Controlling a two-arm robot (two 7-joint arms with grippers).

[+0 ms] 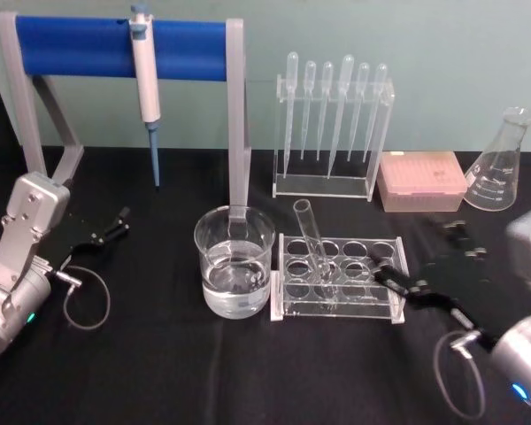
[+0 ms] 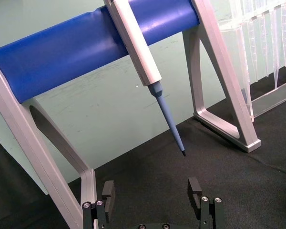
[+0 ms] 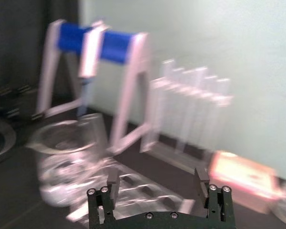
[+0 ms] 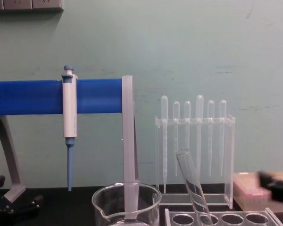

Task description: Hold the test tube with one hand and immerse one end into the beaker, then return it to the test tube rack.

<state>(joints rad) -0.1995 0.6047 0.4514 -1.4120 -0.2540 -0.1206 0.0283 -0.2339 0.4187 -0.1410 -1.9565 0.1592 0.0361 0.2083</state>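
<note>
Seen from the head camera, the test tube (image 1: pixel 311 237) leans in a clear rack (image 1: pixel 336 282) at centre frame, just right of the water-filled beaker (image 1: pixel 234 260); the right hand (image 1: pixel 398 281), fingers wide, sits at the rack's right end. The left hand (image 1: pixel 115 223), also wide, idles at left on the black counter (image 1: pixel 159 372), below the hanging pipettor (image 1: pixel 146 80)

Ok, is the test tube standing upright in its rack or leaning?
Leaning: the test tube sits in the rack, open top tilted toward the beaker.
</note>
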